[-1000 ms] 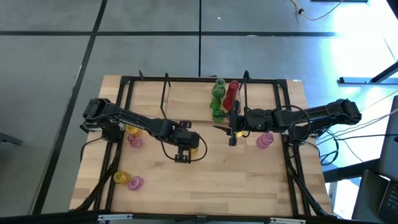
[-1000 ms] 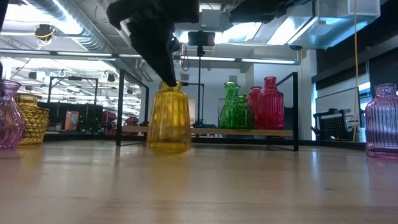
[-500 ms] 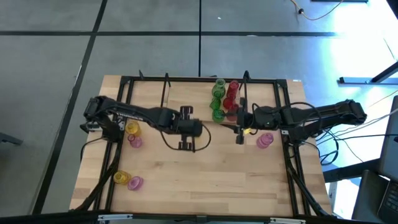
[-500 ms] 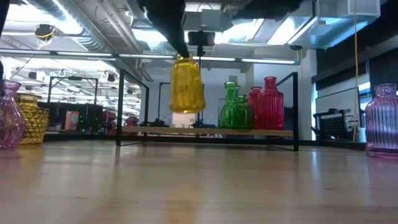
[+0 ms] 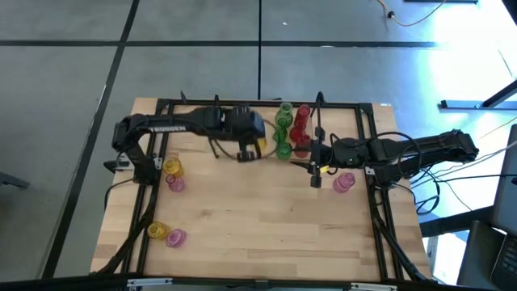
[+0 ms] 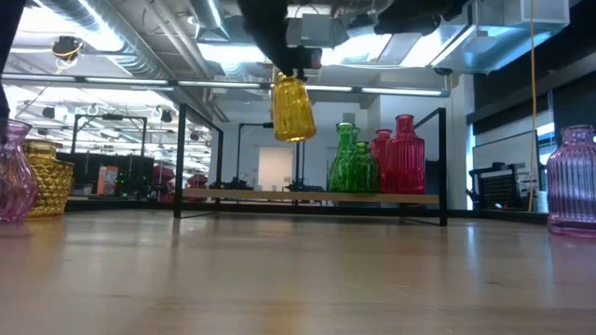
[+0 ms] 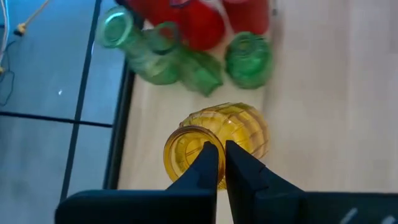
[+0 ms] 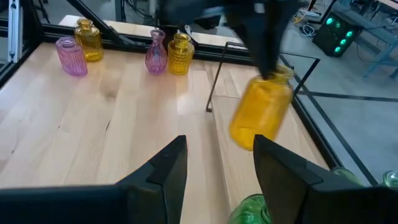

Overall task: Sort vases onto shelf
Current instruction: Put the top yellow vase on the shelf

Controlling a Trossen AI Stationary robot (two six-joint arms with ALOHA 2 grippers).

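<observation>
Item: yellow vase (image 6: 292,107), ribbed glass; likely light, rigid, slick, breakable. Held by the rim, hanging below the left gripper (image 7: 219,163), whose jaws are pinched on the lip, above the shelf (image 6: 317,197). Green vases (image 7: 186,53) just ahead; bare board behind. Right gripper (image 8: 217,163) gapes empty nearby.

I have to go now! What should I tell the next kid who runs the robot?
Left gripper: fingers shut on the yellow vase rim, holding it in the air above the shelf.
Right gripper: fingers open, empty, waiting near the shelf's right end.
Done: green vases and red vases stand on the shelf.
Left: set this one down, then fetch the yellow and pink vases on the table, plus a pink vase at right.
</observation>
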